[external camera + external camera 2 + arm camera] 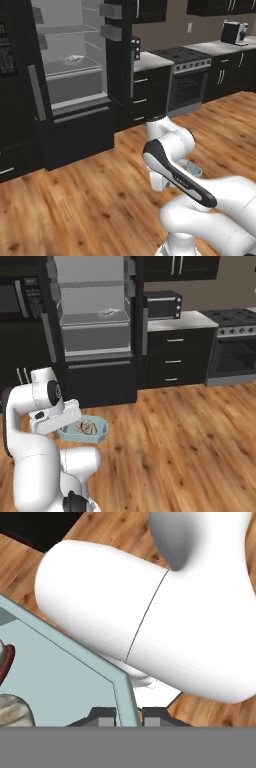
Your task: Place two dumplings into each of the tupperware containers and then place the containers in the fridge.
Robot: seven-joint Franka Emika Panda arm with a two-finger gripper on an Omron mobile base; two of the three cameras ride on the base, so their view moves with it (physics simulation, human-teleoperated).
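A light-blue tupperware container (pixel 98 432) hangs above the wooden floor, lidless, with dumplings (pixel 85 427) inside. My gripper (pixel 127 716) is shut on its rim, and the tub's wall (pixel 120 687) runs between the two fingertips. In the hand view a dumpling (pixel 12 709) lies at the lower left on the tub's floor. Part of the container (pixel 194 168) shows behind my arm in the left base view. The fridge (pixel 95 70) stands open ahead, and a small pale thing (pixel 109 311) lies on one shelf.
Black drawers under a counter (pixel 175 321) with a toaster oven (pixel 162 304) stand right of the fridge, then a stove (pixel 187 75). A microwave (pixel 22 298) sits to the fridge's left. Wooden floor (pixel 180 446) stretches between me and the cabinets.
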